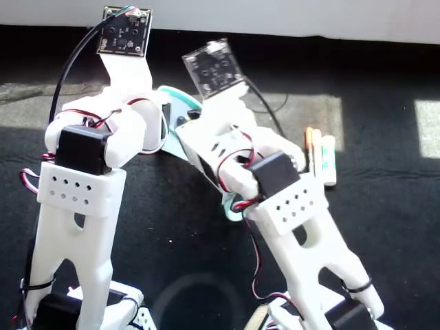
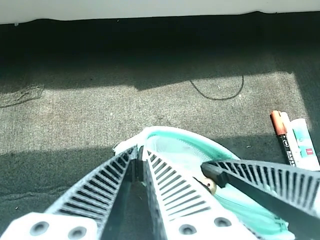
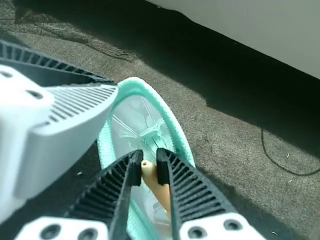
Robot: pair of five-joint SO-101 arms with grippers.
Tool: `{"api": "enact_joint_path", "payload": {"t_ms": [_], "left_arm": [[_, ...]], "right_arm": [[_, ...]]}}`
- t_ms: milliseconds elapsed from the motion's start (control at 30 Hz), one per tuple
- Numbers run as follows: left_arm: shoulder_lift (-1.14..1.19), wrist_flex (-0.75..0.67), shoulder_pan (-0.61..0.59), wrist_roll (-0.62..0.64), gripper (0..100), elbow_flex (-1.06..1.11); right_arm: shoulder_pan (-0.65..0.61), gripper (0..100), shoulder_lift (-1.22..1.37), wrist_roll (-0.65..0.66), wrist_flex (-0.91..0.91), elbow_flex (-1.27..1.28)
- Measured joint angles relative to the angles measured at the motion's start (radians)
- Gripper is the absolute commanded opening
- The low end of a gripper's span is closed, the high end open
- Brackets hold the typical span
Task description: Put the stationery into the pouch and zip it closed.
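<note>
Left arm point(image 1: 79, 199) is extended toward 12 o'clock. Right arm point(image 1: 302, 213) is leaned toward 11 o'clock. Left gripper point(image 2: 138, 151) is found clamped on the pouch point(image 2: 175, 142) rim. Right gripper point(image 3: 147, 159) is pinched on a tan item point(image 3: 149, 172).

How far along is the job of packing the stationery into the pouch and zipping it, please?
Done: the left tool pinches the rim of the mint pouch, whose mouth looks open. In hand: the right tool grips a tan item at that mouth. Left: the markers lie on the table, away from the pouch, which is not yet zipped.
</note>
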Motion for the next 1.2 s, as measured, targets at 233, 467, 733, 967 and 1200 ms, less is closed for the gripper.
{"api": "enact_joint_path", "payload": {"t_ms": [233, 467, 733, 967, 1200], "left_arm": [[0.0, 0.0, 0.002, 0.0, 1, 0.0], [0.0, 0.0, 0.002, 0.0, 1, 0.0], [0.0, 0.0, 0.002, 0.0, 1, 0.0], [0.0, 0.0, 0.002, 0.0, 1, 0.0], [0.0, 0.0, 0.002, 0.0, 1, 0.0]], "right_arm": [[-0.011, 14.8, -0.002, -0.002, 0.043, -0.002], [-0.003, 0.7, -0.002, 0.005, 0.064, -0.02], [0.132, 0.5, -0.028, 0.009, 0.066, -0.023], [0.157, 0.5, -0.184, 0.008, 0.052, -0.021], [0.127, 0.5, -0.226, -0.08, -0.071, -0.021]]}}
